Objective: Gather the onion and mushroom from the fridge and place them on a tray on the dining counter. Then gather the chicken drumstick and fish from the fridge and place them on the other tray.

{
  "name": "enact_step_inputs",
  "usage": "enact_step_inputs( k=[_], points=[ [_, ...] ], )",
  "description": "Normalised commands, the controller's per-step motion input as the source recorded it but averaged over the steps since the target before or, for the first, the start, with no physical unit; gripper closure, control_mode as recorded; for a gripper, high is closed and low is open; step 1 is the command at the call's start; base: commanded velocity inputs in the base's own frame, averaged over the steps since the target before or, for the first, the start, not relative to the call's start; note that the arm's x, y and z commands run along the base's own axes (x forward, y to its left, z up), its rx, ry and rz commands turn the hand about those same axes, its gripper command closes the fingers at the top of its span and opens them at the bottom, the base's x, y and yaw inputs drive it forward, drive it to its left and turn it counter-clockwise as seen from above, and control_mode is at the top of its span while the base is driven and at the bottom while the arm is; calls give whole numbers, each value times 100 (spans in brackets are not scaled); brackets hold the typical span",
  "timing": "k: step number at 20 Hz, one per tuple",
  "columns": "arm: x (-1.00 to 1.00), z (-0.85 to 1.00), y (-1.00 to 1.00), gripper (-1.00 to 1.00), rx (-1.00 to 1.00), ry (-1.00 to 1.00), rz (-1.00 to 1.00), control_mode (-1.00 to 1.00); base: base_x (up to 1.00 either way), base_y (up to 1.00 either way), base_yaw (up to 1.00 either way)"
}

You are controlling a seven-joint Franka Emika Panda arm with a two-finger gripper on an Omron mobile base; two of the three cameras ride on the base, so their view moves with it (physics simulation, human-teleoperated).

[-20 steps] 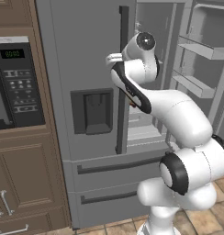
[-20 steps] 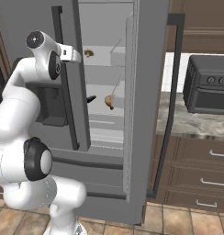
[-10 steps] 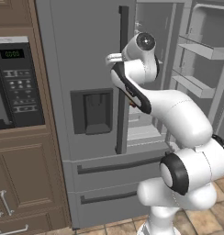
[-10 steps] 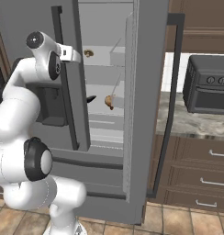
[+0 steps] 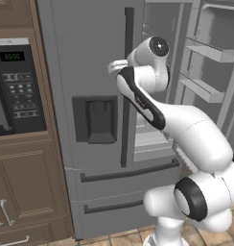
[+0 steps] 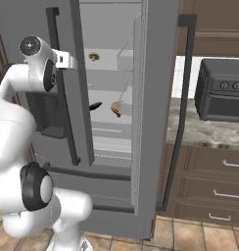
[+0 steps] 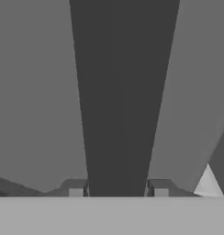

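Note:
The grey steel fridge (image 5: 66,72) stands with its right door (image 6: 158,122) swung open and its left door slightly ajar. My gripper (image 5: 120,65) is at the left door's long dark handle (image 5: 128,53), high up. In the hand view the handle (image 7: 123,92) runs between my two fingertips (image 7: 75,191), which press against its sides. Inside the fridge, a small tan-golden piece that looks like the chicken drumstick (image 6: 116,108) lies on a middle shelf. A small brown item (image 6: 93,57) sits on the shelf above, too small to name. A dark slim shape (image 6: 95,105) lies left of the drumstick.
A black microwave (image 5: 16,86) is built into the brown cabinets left of the fridge. To the right stand a dark toaster oven (image 6: 222,95) on a stone counter and drawers (image 6: 214,181) below. The open door's shelves (image 5: 205,72) jut out at right.

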Motion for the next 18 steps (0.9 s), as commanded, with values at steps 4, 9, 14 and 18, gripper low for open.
enact_step_inputs(
  k=[4, 9, 14, 18],
  points=[
    [-91, 0, 74, 100, 0, -1, 18, -100, 0, 0, 0],
    [-100, 0, 85, 100, -2, -1, 18, -100, 0, 0, 0],
    [-98, 0, 93, 100, -3, 0, 18, -100, 0, 0, 0],
    [-89, -4, 95, -100, -6, 0, 13, -100, 0, 0, 0]
  ],
)
